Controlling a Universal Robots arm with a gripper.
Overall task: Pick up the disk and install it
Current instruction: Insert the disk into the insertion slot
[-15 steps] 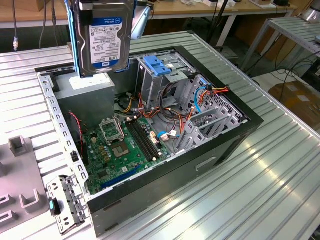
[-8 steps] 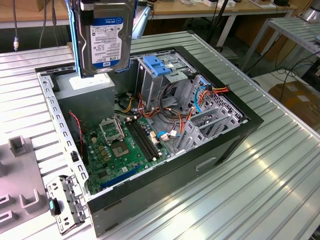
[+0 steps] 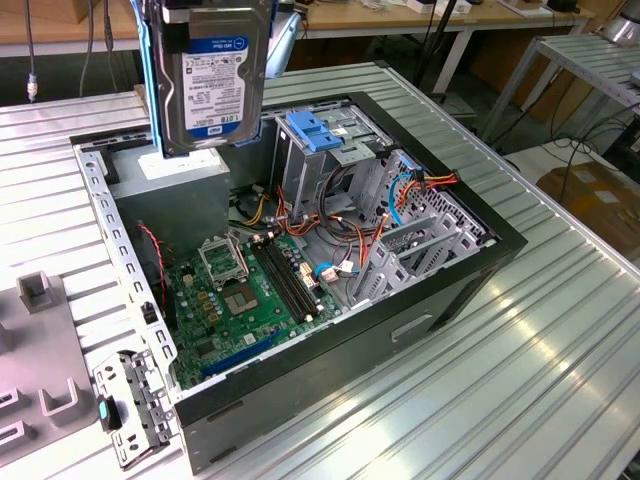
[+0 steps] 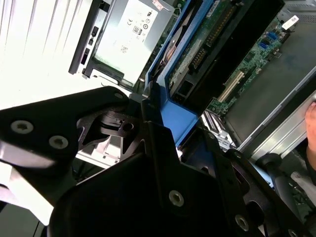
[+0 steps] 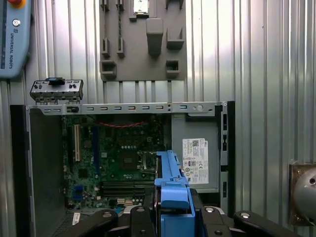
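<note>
The disk [image 3: 212, 80] hangs upright above the back corner of the open computer case [image 3: 330, 370], over the grey power supply [image 3: 185, 190]. It is a grey metal drive with a white and blue label and a blue rail along its side. My gripper [image 3: 215, 10] holds it from above at the picture's top edge. In the second wrist view my black fingers [image 4: 148, 148] clamp the blue rail of the disk [image 4: 182, 64]. In the first wrist view the disk [image 5: 172, 180] shows edge-on in the gripper [image 5: 173, 215], over the motherboard [image 5: 118, 153].
Inside the case lie the green motherboard [image 3: 240, 290], coloured cables and a drive cage with a light-blue latch plate [image 3: 315, 130]. A grey fixture plate [image 3: 40, 350] and a metal bracket [image 3: 125, 400] lie on the ribbed table at the exterior view's left. A hand [image 4: 311, 118] shows beside the case.
</note>
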